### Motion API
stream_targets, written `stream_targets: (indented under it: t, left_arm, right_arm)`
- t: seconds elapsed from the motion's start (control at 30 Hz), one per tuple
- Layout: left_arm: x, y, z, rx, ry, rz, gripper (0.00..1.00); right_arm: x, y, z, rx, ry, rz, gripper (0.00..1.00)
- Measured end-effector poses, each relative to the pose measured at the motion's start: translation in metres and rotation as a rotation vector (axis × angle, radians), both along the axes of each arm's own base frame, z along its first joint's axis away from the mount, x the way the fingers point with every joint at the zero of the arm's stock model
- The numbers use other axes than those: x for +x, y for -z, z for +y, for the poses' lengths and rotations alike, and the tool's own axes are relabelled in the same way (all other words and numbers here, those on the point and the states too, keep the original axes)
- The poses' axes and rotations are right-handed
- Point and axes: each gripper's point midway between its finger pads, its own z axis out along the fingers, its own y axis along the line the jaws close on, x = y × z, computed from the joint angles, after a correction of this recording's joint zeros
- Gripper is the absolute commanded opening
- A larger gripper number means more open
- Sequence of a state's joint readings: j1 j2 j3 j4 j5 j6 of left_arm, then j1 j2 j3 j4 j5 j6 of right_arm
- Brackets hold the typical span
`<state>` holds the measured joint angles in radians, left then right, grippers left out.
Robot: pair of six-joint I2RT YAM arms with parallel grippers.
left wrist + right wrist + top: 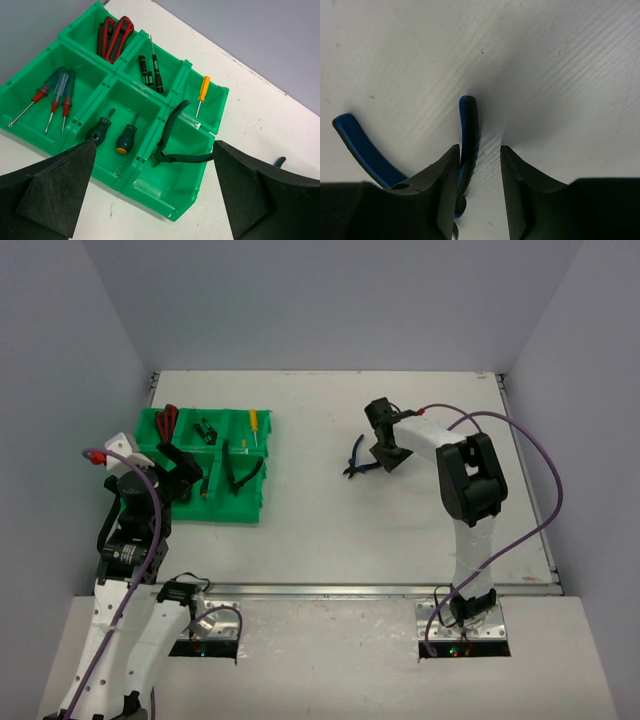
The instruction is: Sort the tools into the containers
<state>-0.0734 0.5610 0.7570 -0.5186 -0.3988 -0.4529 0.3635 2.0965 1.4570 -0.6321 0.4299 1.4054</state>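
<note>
Inspected: my right pincer (479, 155), set low over the table (400, 530), right of centre, jaws partway apart and not clamped on anything. One handle of the blue-handled pliers (469, 130) lies between the jaws. It touches the finger on the left of the wrist view, and bare table shows between it and the opposite finger. The second handle splays away outside the jaws, further left in that view. The enclosed handle runs lengthwise away from my wrist, square to the line on which the jaws shut, so I judge the alignment fit for a grasp on that single handle. Risk noted: held off-centre, the tool may swing about its pivot when lifted. From overhead the pliers (357, 462) lie flat on the table, nose toward the near left, one handle under the pincer (385, 455). Destination: the green tray (245, 515) sits well apart to the left. My left pincer (154, 150) hangs above the tray's left side, jaws spread wide and holding nothing. The right arm is plainly nearer the pliers; the left is nearer the tray. Green-handled pliers (187, 158) occupy one near compartment, which I judge the likely place for the blue pair.
</note>
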Motion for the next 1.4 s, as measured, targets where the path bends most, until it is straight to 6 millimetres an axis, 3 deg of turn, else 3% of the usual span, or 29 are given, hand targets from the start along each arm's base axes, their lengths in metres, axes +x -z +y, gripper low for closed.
stream_targets:
  t: [0.2, 0.43, 0.6, 0.77, 0.9, 1.07, 1.4]
  left_arm:
    - [0.0, 0.0, -0.001, 0.0, 0.004, 0.0, 1.0]
    - [0.002, 0.0, -0.003, -0.002, 0.017, 0.001, 1.0]
    - [0.003, 0.001, -0.004, -0.003, 0.021, 0.004, 1.0]
    - [0.002, 0.001, -0.004, -0.003, 0.021, 0.004, 1.0]
    - [0.002, 0.0, -0.002, -0.001, 0.012, 0.0, 1.0]
    - [-0.002, -0.005, 0.003, 0.002, -0.019, -0.023, 1.0]
    - [-0.013, -0.017, 0.012, -0.006, -0.076, -0.08, 1.0]
  right_arm:
    - [0.002, 0.002, 0.004, 0.03, 0.012, -0.006, 0.0]
    - [-0.002, 0.002, 0.008, 0.082, -0.03, -0.043, 0.0]
    - [-0.024, -0.016, 0.014, 0.074, -0.116, -0.076, 0.0]
    - [-0.032, -0.083, 0.055, 0.06, -0.249, -0.25, 0.0]
    - [-0.044, -0.12, 0.099, 0.064, -0.342, -0.35, 0.0]
    - [-0.058, -0.14, 0.138, 0.022, -0.4, -0.393, 0.0]
    - [-0.059, -0.178, 0.235, -0.038, -0.48, -0.504, 0.0]
